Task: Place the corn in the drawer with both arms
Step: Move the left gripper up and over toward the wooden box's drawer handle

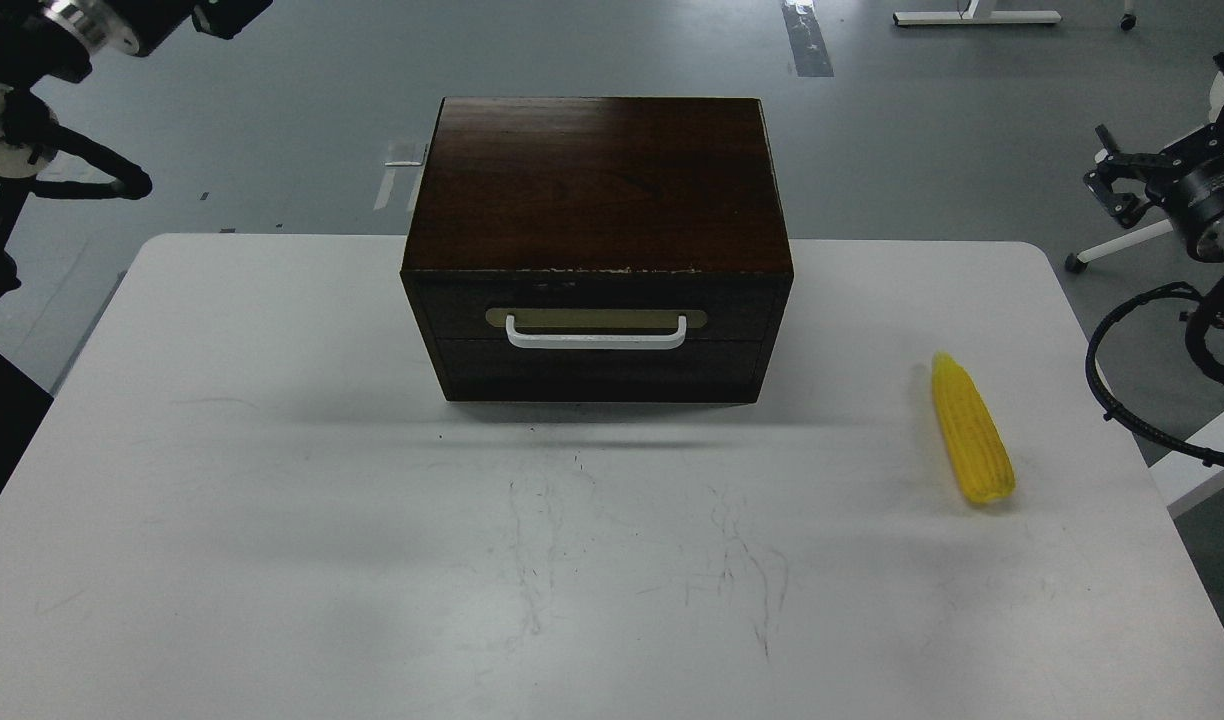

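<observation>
Box point(597, 190): dark brown wood, stood at the table's far middle, top front edge chipped.
Drawer point(597, 335): shut; white bar handle point(596, 338) faced the viewer.
Corn point(970, 428): lay on the table point(372, 560) well right of the box, tip pointing away; nothing lay between them.
Left gripper point(234, 12): raised at the upper left corner, off the table; finger spacing could not be told.
Right gripper point(1112, 180): beyond the right edge, prongs seemingly apart, holding nothing.
Floor point(922, 130): grey, tape marks behind.
</observation>
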### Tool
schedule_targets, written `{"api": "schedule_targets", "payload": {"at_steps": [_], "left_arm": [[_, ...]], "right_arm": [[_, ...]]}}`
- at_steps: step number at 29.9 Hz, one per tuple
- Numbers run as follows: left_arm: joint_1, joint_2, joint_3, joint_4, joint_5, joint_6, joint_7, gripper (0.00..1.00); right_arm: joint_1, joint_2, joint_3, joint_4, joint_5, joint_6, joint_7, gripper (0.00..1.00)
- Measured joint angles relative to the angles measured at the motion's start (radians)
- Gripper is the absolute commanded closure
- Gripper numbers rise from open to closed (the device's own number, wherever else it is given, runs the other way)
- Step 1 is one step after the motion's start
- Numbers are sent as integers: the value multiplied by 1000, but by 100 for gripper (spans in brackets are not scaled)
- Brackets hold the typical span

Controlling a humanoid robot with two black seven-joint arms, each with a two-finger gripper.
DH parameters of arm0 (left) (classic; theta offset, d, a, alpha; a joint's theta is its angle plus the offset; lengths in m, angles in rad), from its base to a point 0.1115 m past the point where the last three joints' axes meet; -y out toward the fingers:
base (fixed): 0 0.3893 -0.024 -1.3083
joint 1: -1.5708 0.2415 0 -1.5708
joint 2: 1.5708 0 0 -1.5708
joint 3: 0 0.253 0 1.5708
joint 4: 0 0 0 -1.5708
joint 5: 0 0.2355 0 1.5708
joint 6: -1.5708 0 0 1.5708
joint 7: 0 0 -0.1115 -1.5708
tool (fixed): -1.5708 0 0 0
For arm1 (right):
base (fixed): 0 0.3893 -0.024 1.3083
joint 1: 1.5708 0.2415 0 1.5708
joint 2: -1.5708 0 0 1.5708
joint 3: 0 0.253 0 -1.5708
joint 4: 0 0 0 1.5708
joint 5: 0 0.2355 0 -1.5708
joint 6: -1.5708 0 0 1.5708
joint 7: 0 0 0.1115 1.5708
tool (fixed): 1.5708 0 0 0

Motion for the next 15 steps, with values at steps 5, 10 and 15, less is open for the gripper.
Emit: {"api": "schedule_targets", "payload": {"at_steps": [5, 10, 15], "left_arm": [[-38, 25, 0, -322, 425, 0, -14, 6], [-44, 20, 10, -507, 772, 0, -56, 6], [-93, 11, 162, -592, 932, 1, -76, 10]], "right_arm": [[0, -6, 3, -1, 0, 0, 2, 0], [0, -16, 13, -2, 1, 0, 3, 0], [-11, -29, 21, -3, 1, 0, 5, 0]]}}
